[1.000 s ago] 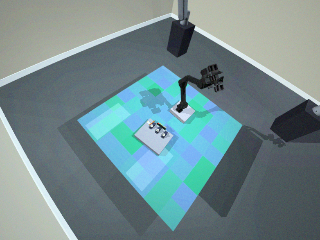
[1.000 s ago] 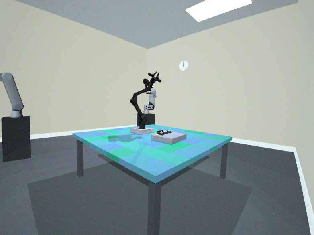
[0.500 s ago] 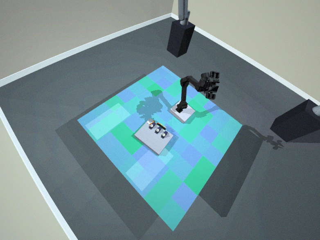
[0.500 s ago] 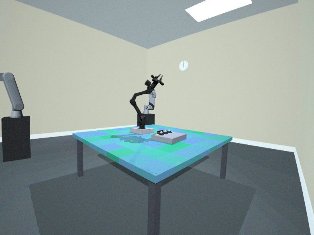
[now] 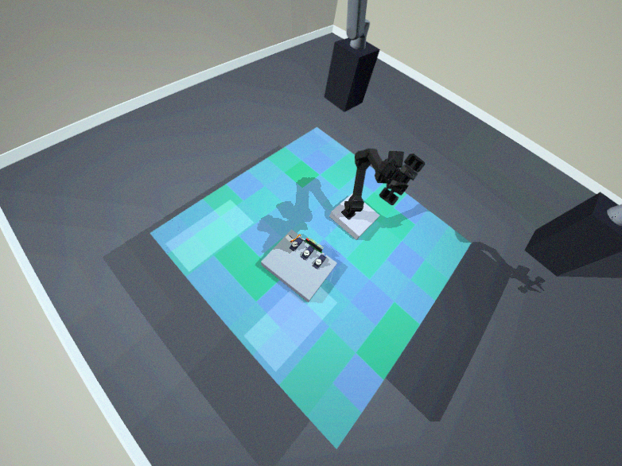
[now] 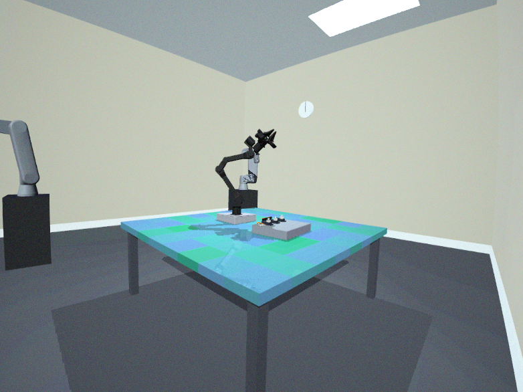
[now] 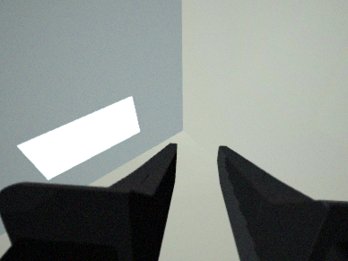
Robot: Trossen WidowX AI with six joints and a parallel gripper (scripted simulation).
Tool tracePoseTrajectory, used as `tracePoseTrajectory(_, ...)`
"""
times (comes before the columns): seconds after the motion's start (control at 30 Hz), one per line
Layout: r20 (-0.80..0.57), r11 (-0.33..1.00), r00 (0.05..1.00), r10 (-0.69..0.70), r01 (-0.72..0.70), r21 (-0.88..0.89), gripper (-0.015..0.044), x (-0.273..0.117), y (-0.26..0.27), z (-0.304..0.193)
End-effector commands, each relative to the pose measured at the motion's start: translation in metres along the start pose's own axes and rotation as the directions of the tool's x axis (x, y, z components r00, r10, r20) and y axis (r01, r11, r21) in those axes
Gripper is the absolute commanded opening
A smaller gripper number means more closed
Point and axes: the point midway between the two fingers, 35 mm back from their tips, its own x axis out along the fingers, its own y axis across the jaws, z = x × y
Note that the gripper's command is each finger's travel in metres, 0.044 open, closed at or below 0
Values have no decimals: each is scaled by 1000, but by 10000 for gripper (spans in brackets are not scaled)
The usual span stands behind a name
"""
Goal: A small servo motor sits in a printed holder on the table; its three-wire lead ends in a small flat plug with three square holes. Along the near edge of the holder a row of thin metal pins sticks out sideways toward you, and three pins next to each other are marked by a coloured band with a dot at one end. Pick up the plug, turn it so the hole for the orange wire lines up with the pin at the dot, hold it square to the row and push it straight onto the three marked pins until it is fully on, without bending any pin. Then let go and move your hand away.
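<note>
My gripper is open, its fingers a short gap apart with nothing between them. It is high above the table, pointing away from the holder, with only wall and ceiling behind it in the wrist view. A pale grey block on the table carries several small dark servo-like parts with white tops, one a servo. A thin orange lead lies at one corner, beside a dark strip with coloured marks. The plug, the pins and the dot are too small to make out.
The arm's pale base plate stands on the blue and green patchwork table, close to the block. Two grey arms on dark pedestals stand off the table.
</note>
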Motion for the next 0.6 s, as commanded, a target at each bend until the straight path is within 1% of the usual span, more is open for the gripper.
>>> tracePoseTrajectory(0.0, 3, 990, 999, -47, 47, -135, 115, -4, -20, 5)
tracePoseTrajectory(0.27, 22, 926, 990, -143, 141, -350, 115, -12, -60, 15)
tracePoseTrajectory(0.57, 60, 788, 964, -258, 246, -564, 115, -26, -106, 32)
